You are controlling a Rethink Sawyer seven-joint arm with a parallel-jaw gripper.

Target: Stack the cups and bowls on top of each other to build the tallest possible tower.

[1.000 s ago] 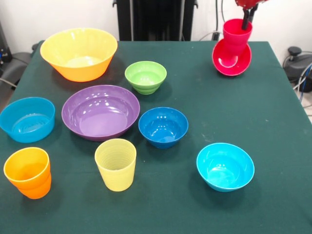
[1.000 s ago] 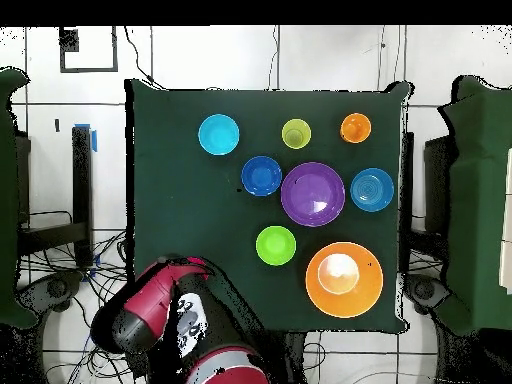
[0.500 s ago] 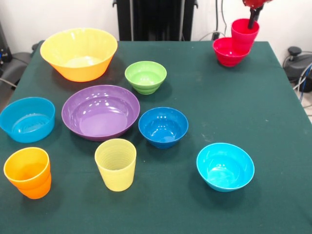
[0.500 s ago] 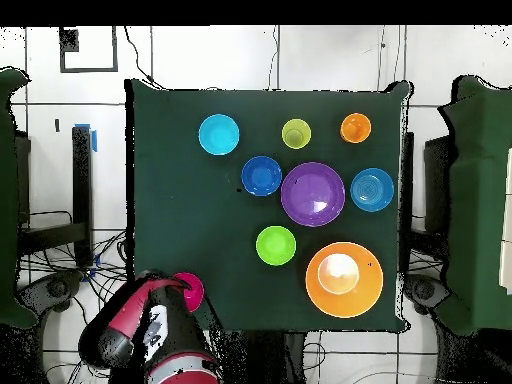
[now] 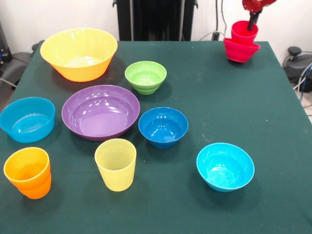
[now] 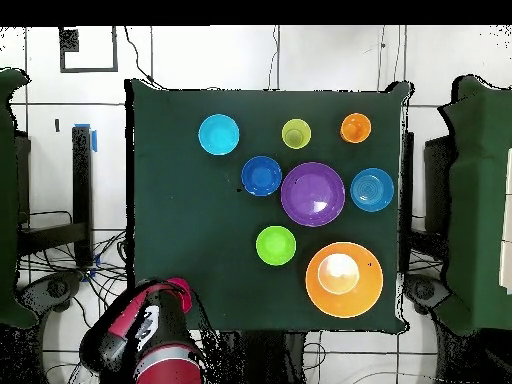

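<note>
Red tumbler (image 5: 243,30), nested in the small red bowl (image 5: 241,50), is being gripped at its rim by the closed gripper (image 5: 252,22), near the table's (image 5: 214,102) far corner.

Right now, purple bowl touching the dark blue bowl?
Apart. The overhead view shows a thin strip of green cloth between the purple bowl and the dark blue bowl; the front view shows their rims close but separate.

Glossy plastic bowls (image 5: 100,112) and a finely ribbed cup (image 5: 116,164) on matt green cloth (image 5: 204,117).
</note>
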